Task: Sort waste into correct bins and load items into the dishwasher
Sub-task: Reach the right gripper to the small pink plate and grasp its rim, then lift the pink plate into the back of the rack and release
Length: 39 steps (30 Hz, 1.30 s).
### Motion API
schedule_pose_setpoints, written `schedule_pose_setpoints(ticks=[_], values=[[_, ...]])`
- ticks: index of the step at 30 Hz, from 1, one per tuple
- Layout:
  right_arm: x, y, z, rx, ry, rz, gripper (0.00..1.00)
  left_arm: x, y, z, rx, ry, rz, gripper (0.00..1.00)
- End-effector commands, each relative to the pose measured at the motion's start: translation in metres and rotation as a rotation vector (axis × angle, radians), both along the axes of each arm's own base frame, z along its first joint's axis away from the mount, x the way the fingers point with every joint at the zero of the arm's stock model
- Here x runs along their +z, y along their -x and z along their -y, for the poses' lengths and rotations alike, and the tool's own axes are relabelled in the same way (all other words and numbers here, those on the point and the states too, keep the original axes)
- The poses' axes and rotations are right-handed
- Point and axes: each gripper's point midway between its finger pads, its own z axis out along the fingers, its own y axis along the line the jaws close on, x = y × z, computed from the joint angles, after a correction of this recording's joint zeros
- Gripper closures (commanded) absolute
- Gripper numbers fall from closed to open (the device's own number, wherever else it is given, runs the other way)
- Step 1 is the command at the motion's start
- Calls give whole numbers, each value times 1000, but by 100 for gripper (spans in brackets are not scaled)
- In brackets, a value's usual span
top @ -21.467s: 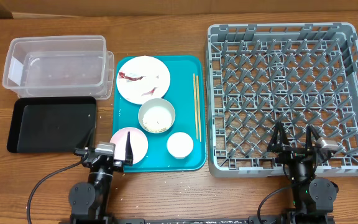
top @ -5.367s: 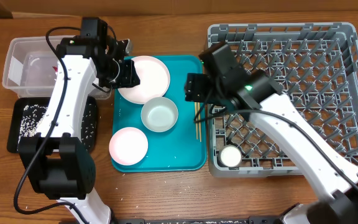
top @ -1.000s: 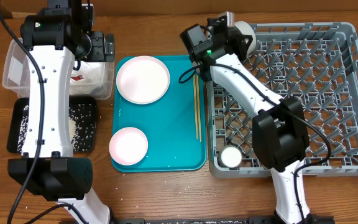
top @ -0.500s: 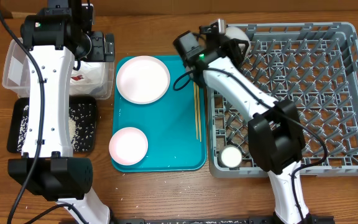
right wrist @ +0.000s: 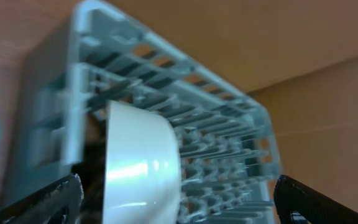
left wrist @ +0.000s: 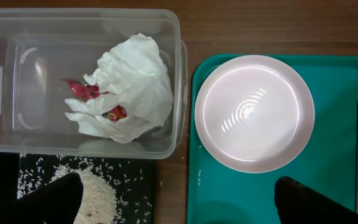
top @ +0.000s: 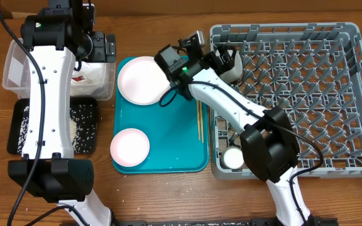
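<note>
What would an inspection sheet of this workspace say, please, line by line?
Surface: wooden table, teal tray on it.
Job's things: napkin and wrapper scrap in clear tub; rice in black tray; bowl and cup in dish rack; white plate, pink plate, chopsticks on the teal tray.
Clutter: nothing seen.
Grippers: left gripper open, empty; right gripper open at the bowl.
Cables: black cable along the right arm.
Surroundings: nothing seen.

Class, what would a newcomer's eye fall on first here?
The teal tray sits mid-table, holding a large plate, a small plate and chopsticks. Left of it, a crumpled napkin lies in the clear tub. At the grey rack's far-left corner, a white bowl stands on edge.
</note>
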Motion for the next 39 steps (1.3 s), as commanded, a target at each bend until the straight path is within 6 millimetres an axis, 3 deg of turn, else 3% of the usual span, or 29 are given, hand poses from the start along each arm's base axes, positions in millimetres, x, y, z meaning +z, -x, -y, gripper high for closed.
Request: schedule_pose_setpoints(ticks=[1, 4, 9, 13, 18, 22, 27, 32, 34, 35, 39], values=[[32, 4, -28, 92, -292, -25, 0, 12, -1, -4, 13, -10, 35, 0], [36, 18, -61, 205, -519, -130, 0, 12, -1, -3, 13, -9, 35, 0], [35, 72, -139, 452, -941, -454, 0, 12, -1, -4, 13, -10, 35, 0], [12, 107, -168, 519, -1088, -654, 12, 12, -1, -3, 12, -9, 35, 0], [-47, 138, -174, 394, -1096, -781, 23, 12, -1, -3, 12, -9, 35, 0], [-75, 159, -187, 349, -1100, -819, 29, 12, 0, -3, 12, -9, 35, 0], [-87, 189, -214, 370, -1107, -840, 37, 12, -1, -4, 13, -10, 35, 0], [-100, 198, -213, 315, -1065, -806, 44, 12, -1, -3, 12, -9, 35, 0], [-101, 199, -213, 314, -1064, -808, 49, 12, -1, -4, 13, -10, 35, 0], [-102, 198, -212, 297, -1066, -804, 59, 12, -1, -3, 12, -9, 35, 0], [-116, 200, -212, 272, -1057, -825, 65, 12, -1, -3, 12, -9, 35, 0]])
